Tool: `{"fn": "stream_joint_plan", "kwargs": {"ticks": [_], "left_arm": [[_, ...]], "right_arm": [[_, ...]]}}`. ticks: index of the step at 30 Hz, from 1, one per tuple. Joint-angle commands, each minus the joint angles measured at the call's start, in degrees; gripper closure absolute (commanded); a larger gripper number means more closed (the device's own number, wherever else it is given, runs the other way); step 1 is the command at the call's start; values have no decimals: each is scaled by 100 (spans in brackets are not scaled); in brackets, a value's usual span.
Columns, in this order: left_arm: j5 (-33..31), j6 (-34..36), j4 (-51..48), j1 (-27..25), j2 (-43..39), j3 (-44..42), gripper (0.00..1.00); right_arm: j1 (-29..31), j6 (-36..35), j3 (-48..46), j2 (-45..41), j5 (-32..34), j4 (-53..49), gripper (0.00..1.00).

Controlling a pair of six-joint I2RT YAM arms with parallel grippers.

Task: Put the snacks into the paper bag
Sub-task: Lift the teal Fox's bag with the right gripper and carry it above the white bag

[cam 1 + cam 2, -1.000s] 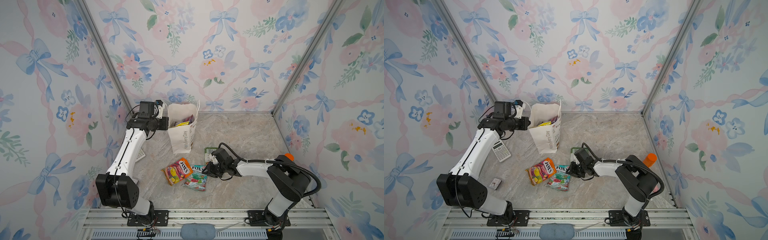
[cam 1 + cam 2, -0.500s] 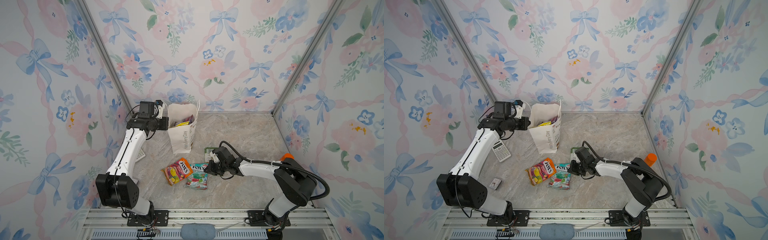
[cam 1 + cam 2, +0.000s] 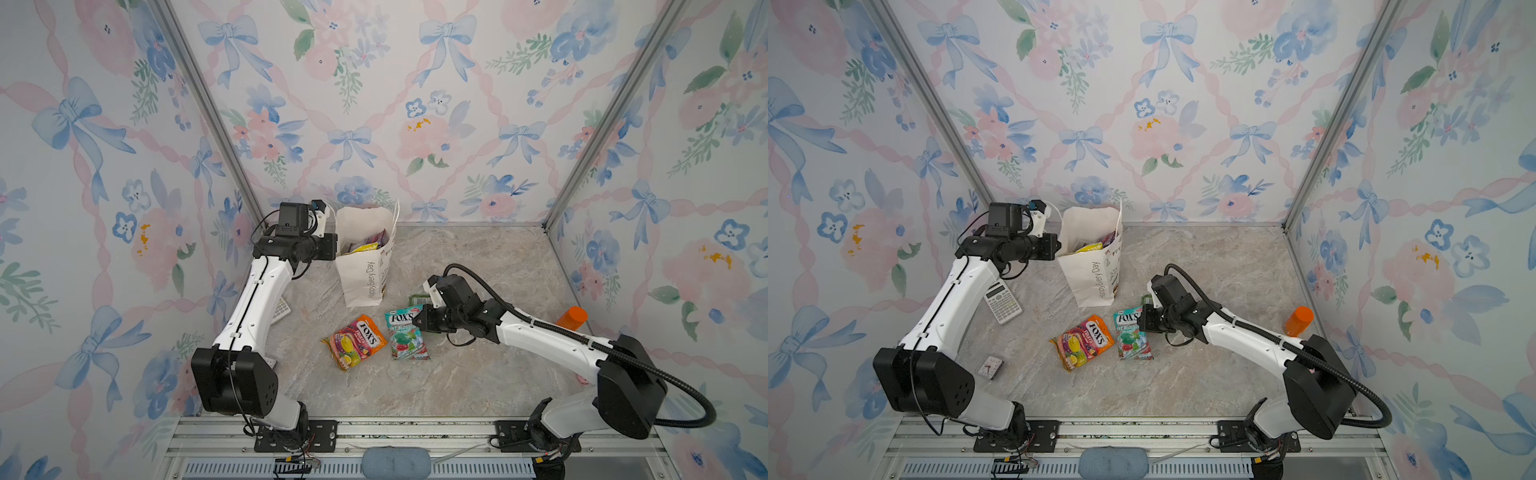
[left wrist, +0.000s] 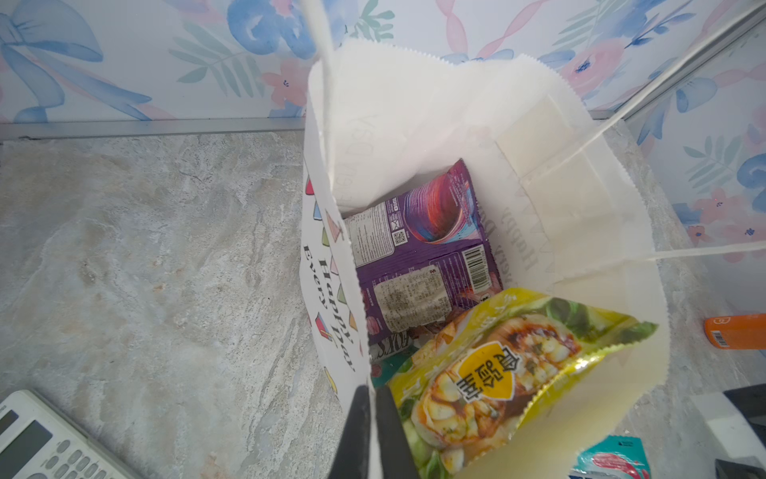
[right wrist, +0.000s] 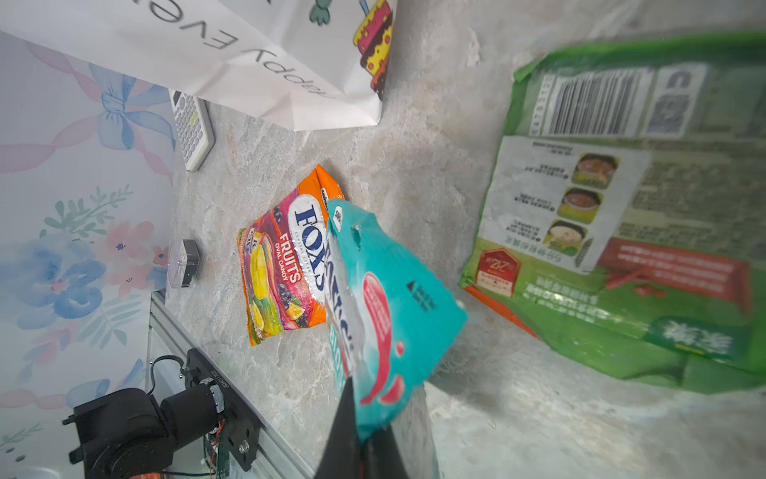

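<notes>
In both top views the paper bag (image 3: 365,270) stands upright at the back of the table (image 3: 478,382), mouth open, packets showing inside. The left end effector (image 3: 336,248) is right at the bag's left rim. From up here you can't tell whether it is clenched. Out front, the orange packet (image 3: 355,340) lies flat with the teal packet (image 3: 405,337) just beside it. The right end effector (image 3: 419,322) is on the teal packet's upper right corner. A green packet (image 3: 417,299) peeks out behind that wrist, near the bag's foot. In a top view a calculator (image 3: 1003,301) lies beside the left arm. A small clock (image 3: 991,366) sits nearer the front, and an orange-capped bottle (image 3: 1299,321) stands by the right wall.

Left wrist view now: the black fingers (image 4: 357,435) are clenched together on the bag's near wall, pinching the paper. Inside, a purple packet (image 4: 422,257) lies lower down, and a yellow packet (image 4: 497,373) leans above it.

Right wrist view: the right end effector (image 5: 362,443) is clamped on the teal packet's (image 5: 389,307) edge, grasping it. The packet juts up tilted, partly covering the orange packet (image 5: 286,261) on the table. The green packet (image 5: 621,215) lies close by, barcode side up.
</notes>
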Motion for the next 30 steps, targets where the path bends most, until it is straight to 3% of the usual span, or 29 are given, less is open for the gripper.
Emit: {"fn": "stream_joint_plan", "kwargs": {"ticks": [1,18,30], "left_arm": [[-4,-67,60,23,-102,-78,100],[18,-78,60,23,-111,-75,100],[51,-79,59,23,-89,-75,100]], "right_arm": [[21,-532,407,-298,309,-587,100],[33,-1679,2209,-780,443,-1341,100],[107,-2085,3705,-143,306,-779,100]]}}
